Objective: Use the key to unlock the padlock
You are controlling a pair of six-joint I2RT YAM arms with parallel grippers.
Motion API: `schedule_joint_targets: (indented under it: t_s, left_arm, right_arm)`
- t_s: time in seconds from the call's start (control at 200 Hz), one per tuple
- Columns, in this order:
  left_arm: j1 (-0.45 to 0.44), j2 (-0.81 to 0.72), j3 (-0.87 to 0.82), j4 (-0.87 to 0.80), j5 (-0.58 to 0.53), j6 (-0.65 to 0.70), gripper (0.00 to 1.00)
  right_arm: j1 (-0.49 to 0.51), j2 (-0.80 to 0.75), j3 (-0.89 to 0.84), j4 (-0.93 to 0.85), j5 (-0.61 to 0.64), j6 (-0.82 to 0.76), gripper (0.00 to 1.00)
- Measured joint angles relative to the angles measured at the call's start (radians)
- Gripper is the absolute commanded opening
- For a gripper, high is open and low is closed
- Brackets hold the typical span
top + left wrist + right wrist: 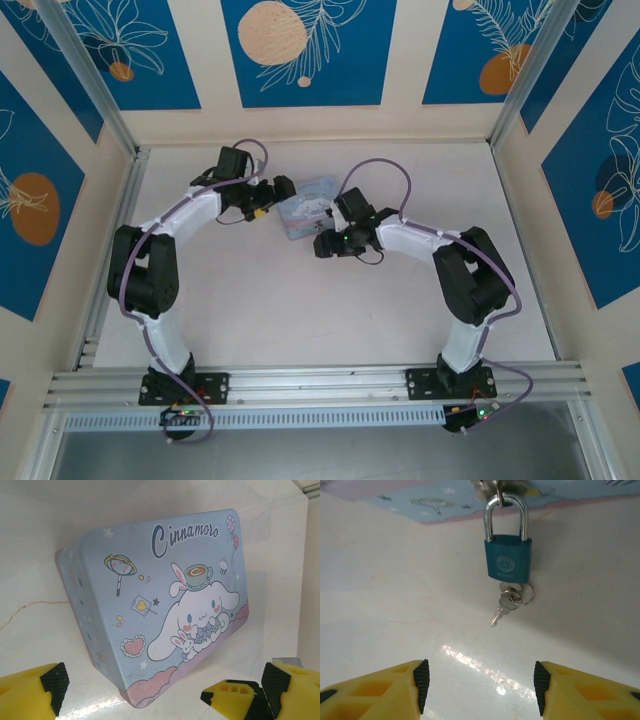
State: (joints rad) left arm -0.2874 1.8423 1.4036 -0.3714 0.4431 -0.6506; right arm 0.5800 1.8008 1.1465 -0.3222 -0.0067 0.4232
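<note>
Looking down from the top camera, I see a white table point(250, 300) boxed in by cream walls hung with blue leaf-print panels point(305, 50). My left claw point(270, 200) and right claw point(322, 243) close in on a pale blue tin point(305, 205) from either side.

On the left wrist camera, the yellow fingers point(30, 692) stand wide apart, gripping nothing. The tin lies just ahead of them on the glossy white surface, its cartoon lid tilted toward the lens.

On the right wrist camera, those fingers point(380, 692) are also spread and empty. The padlock point(508, 560) lies ahead of the claw, slightly right of its centre line and well clear of the tips. Its shackle point(505, 515) is hooked through a metal fitting on the tin's edge. The key point(496, 616) hangs off a ring point(522, 592) at the padlock's near end, closer to the claw but not touching it.
</note>
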Motion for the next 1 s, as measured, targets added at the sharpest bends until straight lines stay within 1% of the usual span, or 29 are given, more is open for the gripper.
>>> schedule_joint_targets:
  t_s: [0.21, 0.39, 0.595, 0.805, 0.995]
  left_arm:
    - [0.004, 0.004, 0.007, -0.008, 0.002, 0.006, 1.00]
    - [0.005, 0.020, 0.017, -0.007, 0.010, 0.007, 1.00]
    - [0.005, 0.032, 0.017, -0.007, 0.013, 0.007, 1.00]
    - [0.005, 0.033, 0.017, -0.003, 0.013, 0.006, 1.00]
    - [0.005, 0.033, 0.017, 0.006, 0.013, 0.006, 1.00]
  right_arm:
    - [0.001, 0.050, -0.001, 0.121, 0.035, 0.007, 0.58]
    - [0.001, 0.103, 0.000, 0.180, 0.064, 0.014, 0.57]
    - [0.001, 0.141, 0.029, 0.211, 0.085, 0.015, 0.55]
    - [0.001, 0.168, 0.037, 0.245, 0.087, 0.019, 0.48]
    - [0.003, 0.169, 0.037, 0.248, 0.087, 0.022, 0.45]
